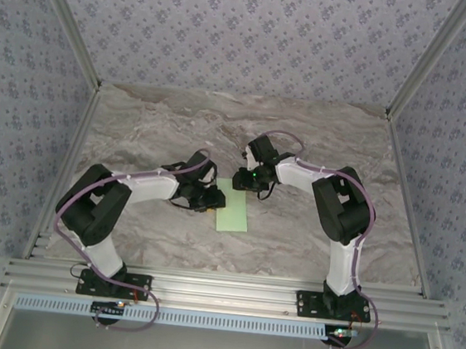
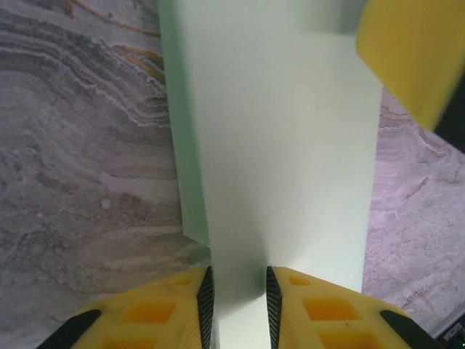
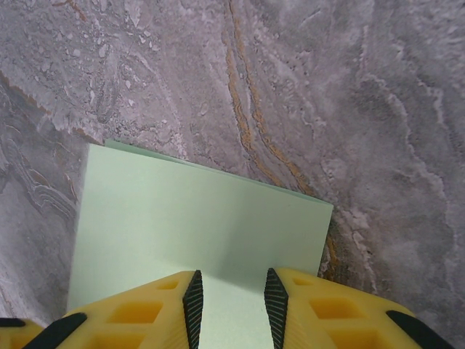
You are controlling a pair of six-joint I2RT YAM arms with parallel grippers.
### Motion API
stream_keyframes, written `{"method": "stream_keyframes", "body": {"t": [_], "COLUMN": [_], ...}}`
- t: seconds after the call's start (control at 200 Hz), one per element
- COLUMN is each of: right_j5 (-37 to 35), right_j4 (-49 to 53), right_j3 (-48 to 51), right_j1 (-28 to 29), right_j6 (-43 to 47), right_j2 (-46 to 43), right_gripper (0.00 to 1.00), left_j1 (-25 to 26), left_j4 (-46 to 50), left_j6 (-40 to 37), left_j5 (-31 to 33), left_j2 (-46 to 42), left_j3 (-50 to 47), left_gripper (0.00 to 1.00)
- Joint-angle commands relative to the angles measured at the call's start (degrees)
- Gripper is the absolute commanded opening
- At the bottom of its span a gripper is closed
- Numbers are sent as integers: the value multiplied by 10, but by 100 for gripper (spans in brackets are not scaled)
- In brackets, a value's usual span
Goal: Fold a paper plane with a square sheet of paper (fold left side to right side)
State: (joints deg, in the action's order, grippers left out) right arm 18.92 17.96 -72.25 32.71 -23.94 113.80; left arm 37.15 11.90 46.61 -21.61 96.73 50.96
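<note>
On the worktop (image 1: 320,142) between left gripper (image 2: 238,305) and right gripper (image 3: 234,298) lies the folded square sheet of paper (image 1: 233,210), jaws slightly parted, clamping nothing; light, limp, best pinched at an edge.

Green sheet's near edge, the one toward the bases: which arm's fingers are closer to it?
Left. The left fingers are at the left side of the sheet, lower down toward the bases; the right fingers are at its far end.

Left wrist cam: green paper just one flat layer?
No. The sheet of paper shows an upper layer over a lower one, whose edge sticks out on the left.
</note>
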Motion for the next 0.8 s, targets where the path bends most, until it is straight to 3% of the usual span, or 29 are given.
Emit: {"method": "stream_keyframes", "body": {"t": [0.0, 0.42, 0.67, 0.794], "right_j5": [-5, 7, -56, -116], "right_j4": [28, -32, -118, -130], "right_j3": [14, 34, 178, 275], "right_j1": [3, -5, 0, 44], "right_j6": [5, 19, 71, 116], "right_j2": [14, -39, -223, -333], "right_gripper": [34, 40, 68, 76], "left_j1": [3, 3, 3, 3], "left_j4": [12, 6, -10, -10], "left_j6": [2, 18, 55, 65], "left_j5": [2, 6, 4, -1], "left_j2": [-30, -51, -67, -76], "left_j3": [4, -18, -27, -28], "left_gripper": [25, 6, 4, 3]}}
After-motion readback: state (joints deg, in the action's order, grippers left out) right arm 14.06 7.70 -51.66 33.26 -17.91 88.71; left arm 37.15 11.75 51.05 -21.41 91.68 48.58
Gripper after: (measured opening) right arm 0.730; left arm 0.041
